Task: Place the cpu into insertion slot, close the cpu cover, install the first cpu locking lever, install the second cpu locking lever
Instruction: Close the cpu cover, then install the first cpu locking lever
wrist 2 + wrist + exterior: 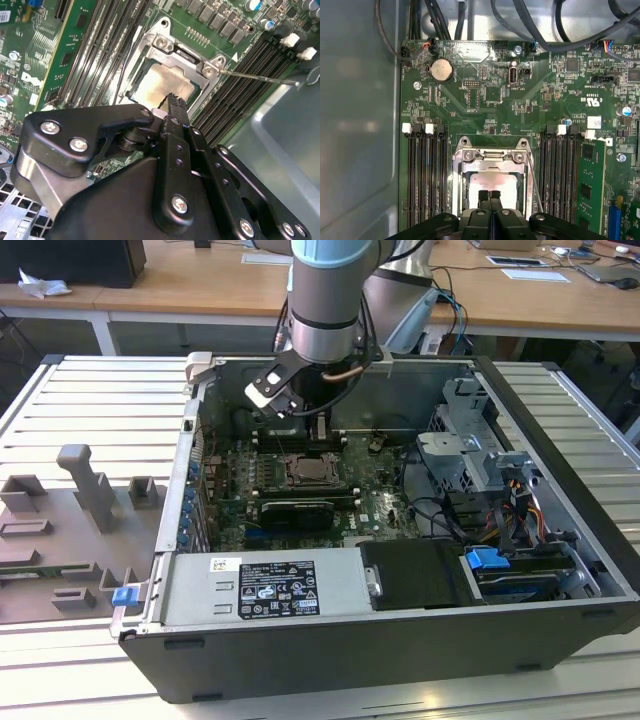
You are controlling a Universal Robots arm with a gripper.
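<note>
We hold our pincer point(489, 194) with both fingers pressed together and nothing between them, its tips straight over the chip point(487, 181). The chip sits in the socket point(522, 144) with the cover plate point(490, 155) lying flat around it. The thin wire lever point(260, 77) lies just off to one side of the tips, its length running beside the socket's edge, and we cannot tell whether the tips touch the chip.

Robotics lab/workshop: open PC case point(400, 665) lies on ribbed alu counter point(90, 400), grey fixture blocks point(85, 478) beside it, wooden desks point(200, 285) w/ papers point(535, 275) behind it.
</note>
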